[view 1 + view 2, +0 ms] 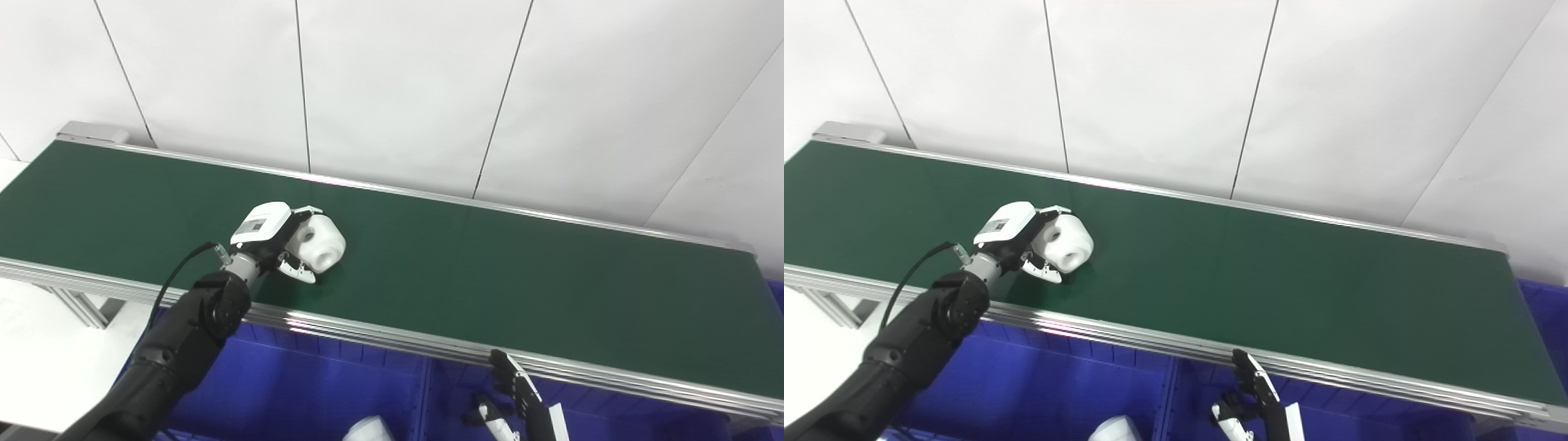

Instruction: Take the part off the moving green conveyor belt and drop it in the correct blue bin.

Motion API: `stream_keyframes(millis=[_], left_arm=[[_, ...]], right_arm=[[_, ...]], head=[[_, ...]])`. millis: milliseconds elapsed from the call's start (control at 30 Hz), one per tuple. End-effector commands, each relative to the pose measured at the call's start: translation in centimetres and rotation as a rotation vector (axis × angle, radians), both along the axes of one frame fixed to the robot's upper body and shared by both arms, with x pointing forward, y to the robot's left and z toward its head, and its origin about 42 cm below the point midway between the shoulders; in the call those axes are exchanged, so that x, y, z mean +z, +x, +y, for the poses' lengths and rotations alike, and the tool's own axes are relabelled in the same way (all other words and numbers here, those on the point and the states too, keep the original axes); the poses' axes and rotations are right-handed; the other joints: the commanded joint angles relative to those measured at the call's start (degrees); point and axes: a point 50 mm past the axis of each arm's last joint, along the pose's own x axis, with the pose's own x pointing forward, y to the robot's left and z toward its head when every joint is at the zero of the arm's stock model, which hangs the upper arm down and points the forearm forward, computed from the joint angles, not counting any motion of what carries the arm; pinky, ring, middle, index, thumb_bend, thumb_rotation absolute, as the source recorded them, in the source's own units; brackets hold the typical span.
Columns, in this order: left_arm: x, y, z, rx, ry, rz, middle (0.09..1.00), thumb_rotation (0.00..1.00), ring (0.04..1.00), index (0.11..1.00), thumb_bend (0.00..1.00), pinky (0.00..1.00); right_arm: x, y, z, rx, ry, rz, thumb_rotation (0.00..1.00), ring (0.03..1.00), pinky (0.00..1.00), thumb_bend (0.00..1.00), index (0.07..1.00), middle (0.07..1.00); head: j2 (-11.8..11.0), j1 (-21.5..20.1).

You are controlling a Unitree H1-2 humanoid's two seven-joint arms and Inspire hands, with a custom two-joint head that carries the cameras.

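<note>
One white holed part (pixel 318 244), left hand (pixel 269 236)-clasped.

No readable text, brand name, number or sign appears anywhere in either view. The only mark resembling a label is a small grey rectangular patch on the white back of the left hand (pixel 274 231); it is too small and blurred to make out any letters or digits. The green conveyor belt (pixel 490 275), the white wall panels (pixel 398 86) and the blue bins (pixel 294 386) carry no visible writing.
</note>
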Motion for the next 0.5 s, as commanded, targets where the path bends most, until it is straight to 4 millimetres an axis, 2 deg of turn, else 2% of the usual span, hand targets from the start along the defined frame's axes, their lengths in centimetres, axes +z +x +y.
stream_keyframes(millis=[0,67,167,467], left_arm=[[0.9,0.5,-0.2,-0.005,-0.052,-0.060,0.507,0.00,0.422,0.518,0.50,0.45],[0.9,0.4,-0.5,-0.007,-0.077,-0.074,0.503,0.00,0.429,0.517,0.50,0.47],[1.1,0.2,-1.0,-0.002,-0.129,-0.106,0.490,0.00,0.407,0.542,0.50,0.45],[1.7,-0.3,-1.7,0.003,-0.265,-0.153,0.490,0.00,0.394,0.547,0.49,0.42]], right_arm=[[1.2,0.4,0.2,0.019,0.026,-0.073,0.79,0.841,0.81,0.79,0.862,0.855],[1.3,0.4,0.2,0.019,0.021,-0.078,0.80,0.837,0.81,0.79,0.859,0.851],[1.3,0.3,0.2,0.021,0.021,-0.080,0.80,0.837,0.82,0.78,0.858,0.848],[1.4,0.3,0.6,0.007,0.024,-0.086,0.80,0.837,0.81,0.80,0.855,0.844]], head=[[0.1,0.0],[0.2,0.0],[0.3,0.0],[0.9,-0.4]])
